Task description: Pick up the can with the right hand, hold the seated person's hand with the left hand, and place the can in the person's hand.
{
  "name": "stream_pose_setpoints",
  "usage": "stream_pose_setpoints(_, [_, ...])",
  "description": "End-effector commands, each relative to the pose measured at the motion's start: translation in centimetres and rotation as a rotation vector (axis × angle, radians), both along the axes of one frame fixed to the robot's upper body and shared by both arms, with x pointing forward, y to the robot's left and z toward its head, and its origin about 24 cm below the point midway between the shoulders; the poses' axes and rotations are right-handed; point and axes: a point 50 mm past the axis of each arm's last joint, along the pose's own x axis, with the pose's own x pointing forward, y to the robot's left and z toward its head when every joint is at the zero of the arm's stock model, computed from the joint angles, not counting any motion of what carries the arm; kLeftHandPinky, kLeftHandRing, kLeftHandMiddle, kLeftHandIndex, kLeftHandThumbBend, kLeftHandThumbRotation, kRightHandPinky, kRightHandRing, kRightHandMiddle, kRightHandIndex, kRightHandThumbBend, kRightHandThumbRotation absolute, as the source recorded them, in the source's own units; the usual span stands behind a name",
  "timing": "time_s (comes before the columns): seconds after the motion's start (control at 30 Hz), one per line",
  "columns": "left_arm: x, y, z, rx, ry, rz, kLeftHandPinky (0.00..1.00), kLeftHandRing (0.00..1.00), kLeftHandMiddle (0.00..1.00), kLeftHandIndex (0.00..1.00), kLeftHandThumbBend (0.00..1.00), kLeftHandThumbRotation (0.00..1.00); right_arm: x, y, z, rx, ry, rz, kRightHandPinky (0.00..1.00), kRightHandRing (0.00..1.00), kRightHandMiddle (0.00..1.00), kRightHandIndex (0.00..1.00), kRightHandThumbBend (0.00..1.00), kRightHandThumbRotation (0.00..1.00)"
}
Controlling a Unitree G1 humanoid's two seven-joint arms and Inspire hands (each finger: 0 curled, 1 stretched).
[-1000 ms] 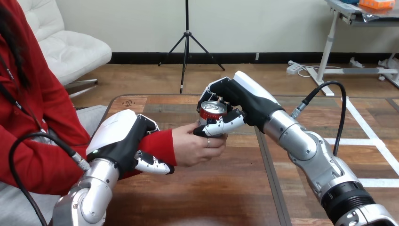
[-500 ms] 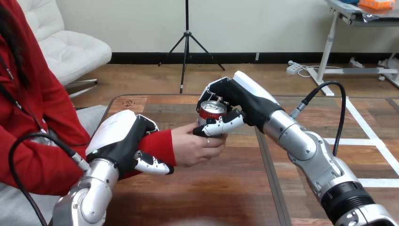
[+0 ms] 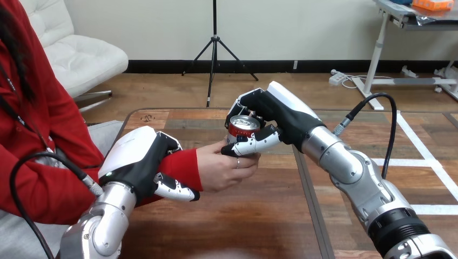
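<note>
A red can (image 3: 242, 128) with a silver top stands upright in the middle of the head view, in the person's hand (image 3: 224, 166). My right hand (image 3: 275, 118) is shut on the can, thumb across its front and fingers behind it. The person's fingers wrap round the can's lower part. My left hand (image 3: 141, 162) is curled round the person's red-sleeved wrist (image 3: 181, 165) from above, its thumb under the sleeve. The person's arm reaches in from the left over the wooden table (image 3: 232, 216).
The table's far edge (image 3: 178, 110) runs just behind the hands. A seam in the tabletop (image 3: 309, 199) passes under my right forearm. The person sits close at the left side.
</note>
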Motion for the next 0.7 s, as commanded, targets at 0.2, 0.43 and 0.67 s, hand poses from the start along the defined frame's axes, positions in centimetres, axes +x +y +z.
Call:
stream_pose_setpoints(0.2, [1.4, -4.2, 10.4, -0.037, -0.473, -0.21, 0.4, 0.51, 0.57, 0.59, 0.85, 0.11, 1.0, 1.3, 5.5, 0.066, -0.177, 0.052, 0.37, 0.44, 0.49, 0.52, 0.55, 0.46])
stream_pose_setpoints(0.43, [1.1, -4.1, 10.0, -0.05, -0.484, -0.214, 0.45, 0.58, 0.64, 0.66, 0.91, 0.29, 1.0, 1.1, 5.7, 0.062, -0.196, 0.051, 0.43, 0.48, 0.52, 0.55, 0.6, 0.85])
stream_pose_setpoints(0.67, [0.8, -4.1, 9.5, -0.094, -0.486, -0.224, 0.46, 0.59, 0.65, 0.67, 0.9, 0.43, 0.9, 0.8, 5.7, 0.063, -0.203, 0.056, 0.48, 0.52, 0.55, 0.58, 0.73, 0.97])
